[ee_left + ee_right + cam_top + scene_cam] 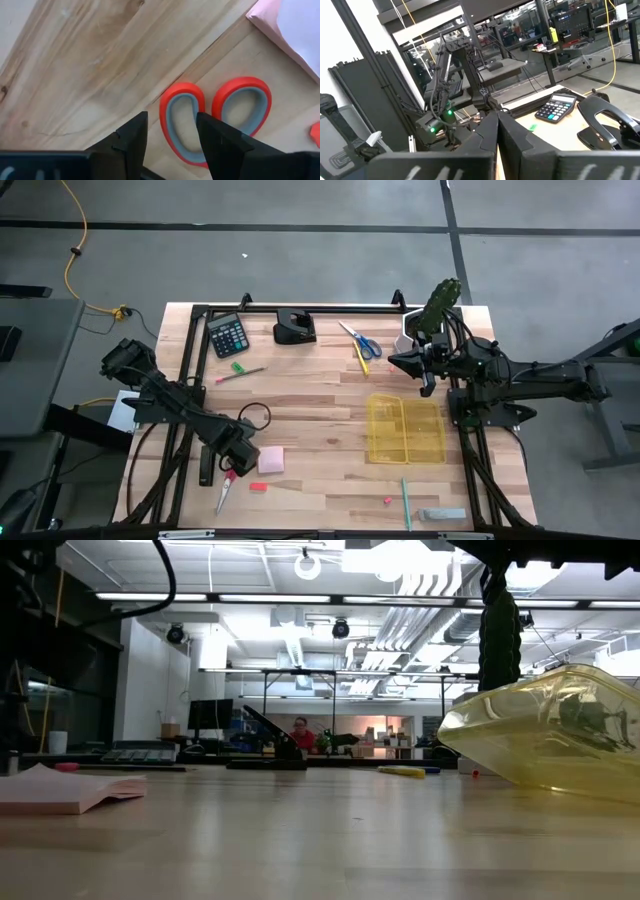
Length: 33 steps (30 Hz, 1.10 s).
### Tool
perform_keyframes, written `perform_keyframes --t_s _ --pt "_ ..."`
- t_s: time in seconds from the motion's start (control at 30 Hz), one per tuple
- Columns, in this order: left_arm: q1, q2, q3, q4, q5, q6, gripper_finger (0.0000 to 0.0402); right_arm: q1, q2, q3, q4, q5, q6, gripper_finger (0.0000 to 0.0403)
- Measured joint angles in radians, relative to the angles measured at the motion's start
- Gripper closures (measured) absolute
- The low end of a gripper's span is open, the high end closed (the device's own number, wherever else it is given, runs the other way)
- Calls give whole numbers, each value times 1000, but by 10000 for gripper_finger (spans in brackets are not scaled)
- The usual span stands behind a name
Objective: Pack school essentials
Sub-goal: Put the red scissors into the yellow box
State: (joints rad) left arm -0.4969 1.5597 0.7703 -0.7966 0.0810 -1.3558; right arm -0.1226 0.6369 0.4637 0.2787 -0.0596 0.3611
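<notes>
1. The wooden table [330, 430] fills the lower middle of the high view, its near edge cut off at the bottom.
2. Right arm sits raised at the table's right edge, the right gripper [428, 383] just beyond the far edge of the yellow tray [405, 430]; in its wrist view the jaws are pressed together on nothing.
3. Left arm reaches in over the near-left corner. The left gripper [170, 137] is down over the red-handled scissors [215, 112], jaws apart, straddling one side of one handle loop; contact I can't make out.
4. The blades [224, 497] are hidden in the wrist view; from above they show just past the gripper.
5. The pink sticky pad [270, 460] lies just beside that gripper, only a corner caught by the wrist camera.
6. Blue-handled scissors [360, 340] lie at the far side, well apart.
7. Teal pen [406, 503] lies near the front edge.
8. Tiny red bit [387, 501] beside it, too small to identify.
</notes>
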Motion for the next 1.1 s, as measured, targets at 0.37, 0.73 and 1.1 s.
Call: perform_keyframes --t_s 0.37,0.73,1.1 --pt "5 -34 -6 -17 -9 -29 241 0 0 0 -2 0 -1 402" --pt "7 -63 -7 -87 -47 8 241 0 0 0 -4 2 0 402" --pt "4 -5 -6 -51 -15 15 241 0 0 0 -6 4 0 402"
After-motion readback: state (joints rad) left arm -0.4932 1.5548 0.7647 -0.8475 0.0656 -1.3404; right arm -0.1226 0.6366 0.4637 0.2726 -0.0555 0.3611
